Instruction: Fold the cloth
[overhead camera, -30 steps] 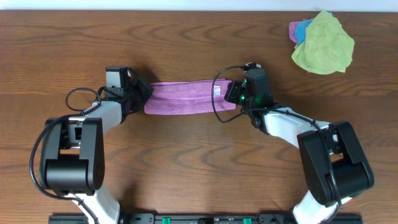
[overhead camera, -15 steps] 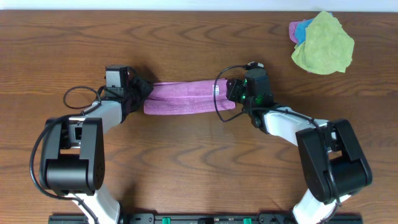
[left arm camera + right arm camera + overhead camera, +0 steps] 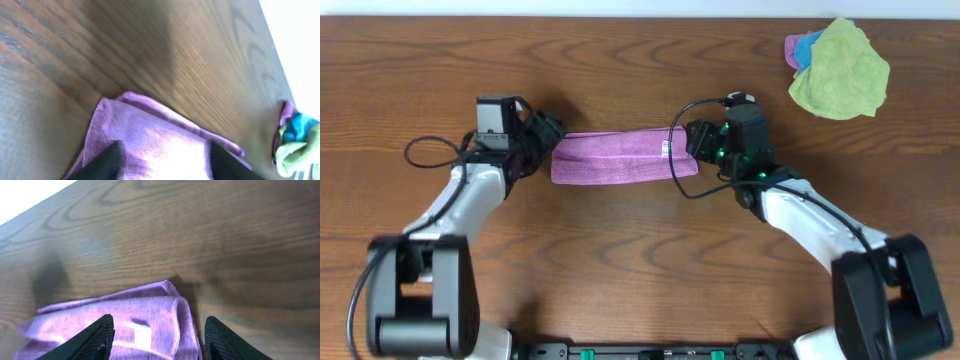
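We see the cloth (image 3: 620, 157) lying mid-table as a long narrow strip, seemingly folded already. The left gripper (image 3: 548, 135) is at its left end and the right gripper (image 3: 692, 142) at its right end, both spread wide and gripping nothing. Next, we judge, one short end must be pinched and carried across to the other; the yellow-green cloth (image 3: 840, 68) sits far right, well apart.

Yellow-green cloth (image 3: 840, 68) apparently heaped over blue cloth (image 3: 807, 45), wooden table (image 3: 620, 260).
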Controlling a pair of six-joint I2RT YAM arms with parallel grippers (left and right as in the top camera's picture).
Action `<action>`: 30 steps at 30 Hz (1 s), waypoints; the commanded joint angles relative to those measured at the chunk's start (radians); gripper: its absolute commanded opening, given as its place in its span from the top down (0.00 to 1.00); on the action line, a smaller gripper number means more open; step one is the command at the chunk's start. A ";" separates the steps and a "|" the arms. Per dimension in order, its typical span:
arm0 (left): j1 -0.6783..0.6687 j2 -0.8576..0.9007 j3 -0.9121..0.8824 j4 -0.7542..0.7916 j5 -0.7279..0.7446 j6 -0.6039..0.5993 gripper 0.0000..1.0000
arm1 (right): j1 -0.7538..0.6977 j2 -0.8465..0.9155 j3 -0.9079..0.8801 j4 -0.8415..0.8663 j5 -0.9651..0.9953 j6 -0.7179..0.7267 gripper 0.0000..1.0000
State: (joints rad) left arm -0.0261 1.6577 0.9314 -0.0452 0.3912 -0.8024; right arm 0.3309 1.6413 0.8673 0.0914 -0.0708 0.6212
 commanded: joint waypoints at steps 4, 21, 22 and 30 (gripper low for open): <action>-0.030 -0.023 0.017 -0.038 0.076 -0.025 0.94 | -0.006 -0.096 0.011 -0.117 -0.030 0.046 0.34; -0.134 0.124 0.017 -0.064 -0.216 -0.028 0.94 | 0.024 -0.063 0.011 -0.320 -0.140 0.186 0.20; -0.137 0.131 0.017 -0.068 -0.220 -0.028 0.94 | 0.028 -0.053 0.011 -0.316 -0.140 0.187 0.20; -0.145 0.173 0.017 -0.090 -0.246 -0.027 0.94 | 0.051 0.063 0.011 -0.249 -0.145 0.222 0.20</action>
State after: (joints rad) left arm -0.1684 1.8141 0.9321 -0.1276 0.1753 -0.8345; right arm 0.3710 1.6752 0.8696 -0.1692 -0.2111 0.8131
